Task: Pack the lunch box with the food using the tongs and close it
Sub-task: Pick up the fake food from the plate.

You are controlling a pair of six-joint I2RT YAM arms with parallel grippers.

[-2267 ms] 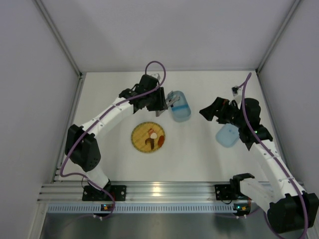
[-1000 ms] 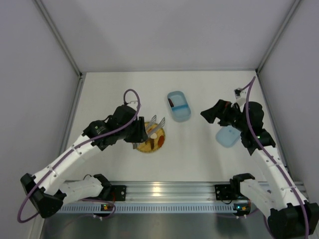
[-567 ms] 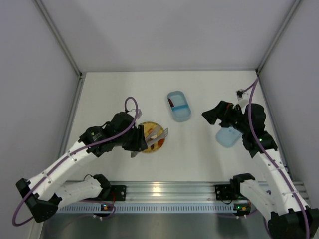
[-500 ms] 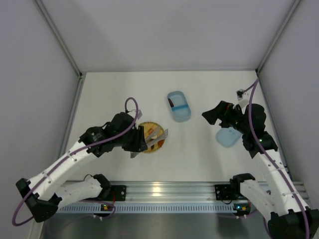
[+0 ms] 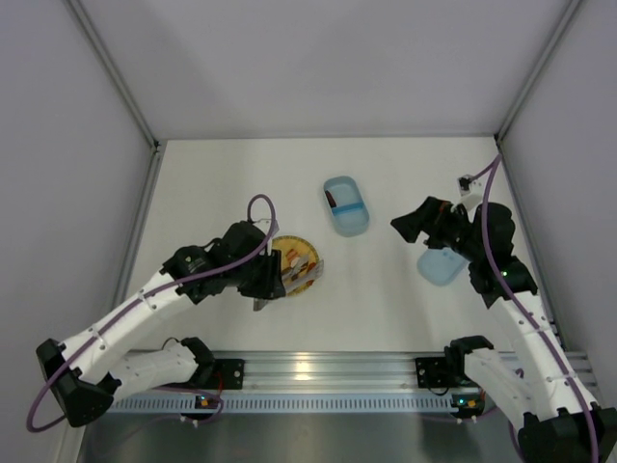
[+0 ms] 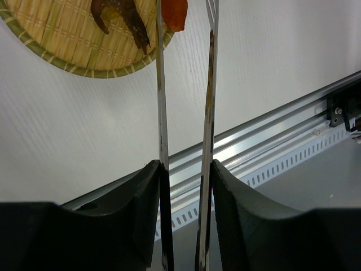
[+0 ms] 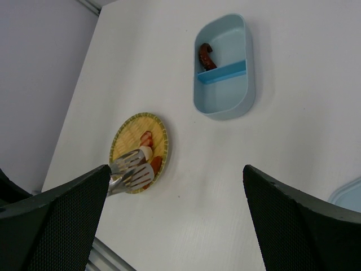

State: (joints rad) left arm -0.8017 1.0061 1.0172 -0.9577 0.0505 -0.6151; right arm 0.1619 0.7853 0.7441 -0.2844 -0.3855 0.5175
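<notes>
While both arms are over the white table, the enclosure reads as plain grey walls on three sides, with an aluminium rail along the near edge.

Left side: the left gripper is clamped on the tongs, one finger pressing each arm from outside. The two arms run nearly parallel, with a narrow gap between them. The tong tips lie over the near-right edge of the round woven plate. I cannot tell whether they pinch anything.

On the plate: food in brown, orange and white pieces, with an orange piece just beside one tong arm.

Centre: the lunch box sits uncovered on the table, beyond and to the right of the plate and well apart from it. One dark red-brown piece lies in the larger compartment behind the divider. The smaller compartment shows bare floor.

Right side: the right gripper hangs above the table with its fingers spread wide, holding nothing. The lid lies flat on the table, partly under that arm.
</notes>
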